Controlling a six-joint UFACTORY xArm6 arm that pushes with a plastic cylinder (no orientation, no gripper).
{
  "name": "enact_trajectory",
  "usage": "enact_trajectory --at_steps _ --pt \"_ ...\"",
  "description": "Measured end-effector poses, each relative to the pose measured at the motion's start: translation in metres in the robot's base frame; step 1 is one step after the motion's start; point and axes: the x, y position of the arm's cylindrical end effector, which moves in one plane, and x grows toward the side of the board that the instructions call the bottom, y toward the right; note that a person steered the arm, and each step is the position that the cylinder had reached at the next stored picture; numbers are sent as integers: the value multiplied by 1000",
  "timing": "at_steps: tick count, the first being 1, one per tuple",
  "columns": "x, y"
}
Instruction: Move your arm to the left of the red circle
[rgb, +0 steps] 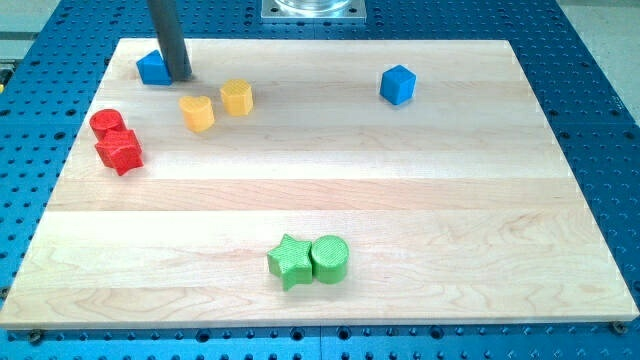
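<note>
The red circle (107, 123) lies near the board's left edge, touching a red star (120, 152) just below it. My tip (181, 75) is at the view's upper left, up and to the right of the red circle. It stands right against the right side of a blue block (153, 68), which looks like a triangle. The rod rises out of the view's top.
Two yellow blocks (198, 112) (237, 97) lie just below and right of my tip. A blue cube (397, 84) sits at the upper right. A green star (290, 261) and green circle (330, 259) touch near the bottom. The wooden board (400, 180) rests on a blue perforated table.
</note>
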Motion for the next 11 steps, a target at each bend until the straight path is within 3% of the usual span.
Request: enact_trajectory --at_steps 1,3,4,6,8,9,10,11 --pt "35 -35" --pt "-19 -35" --pt "-13 -35" --pt "53 -111" --pt "82 -115" --pt "155 -113" --pt "155 -112" --pt "106 -94"
